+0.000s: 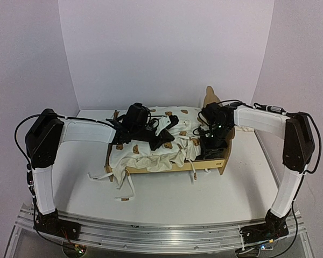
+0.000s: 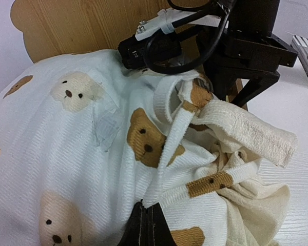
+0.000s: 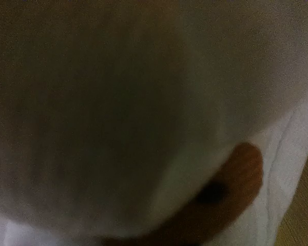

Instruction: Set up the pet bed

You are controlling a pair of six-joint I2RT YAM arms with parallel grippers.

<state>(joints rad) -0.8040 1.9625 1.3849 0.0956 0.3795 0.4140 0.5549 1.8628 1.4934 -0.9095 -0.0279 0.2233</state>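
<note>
The pet bed (image 1: pixel 172 167) is a light plywood frame in the middle of the table, with its headboard (image 1: pixel 210 98) at the right end. A cream bear-print cushion (image 1: pixel 151 153) lies rumpled over it and hides the base. My left gripper (image 1: pixel 166 141) is low over the cushion's middle. In the left wrist view its black fingers (image 2: pixel 148 223) are shut on a fold of the cushion (image 2: pixel 51 143) where a tie strap ends. My right gripper (image 1: pixel 211 144) is pressed down into the cushion by the headboard (image 2: pixel 82 25). The right wrist view is filled with blurred cushion fabric (image 3: pixel 143 102), and the fingers are hidden.
Loose tie strings (image 1: pixel 126 185) trail off the bed's front edge onto the white table (image 1: pixel 177 207). White walls close in the back and both sides. An aluminium rail (image 1: pixel 161 232) with the arm bases runs along the near edge.
</note>
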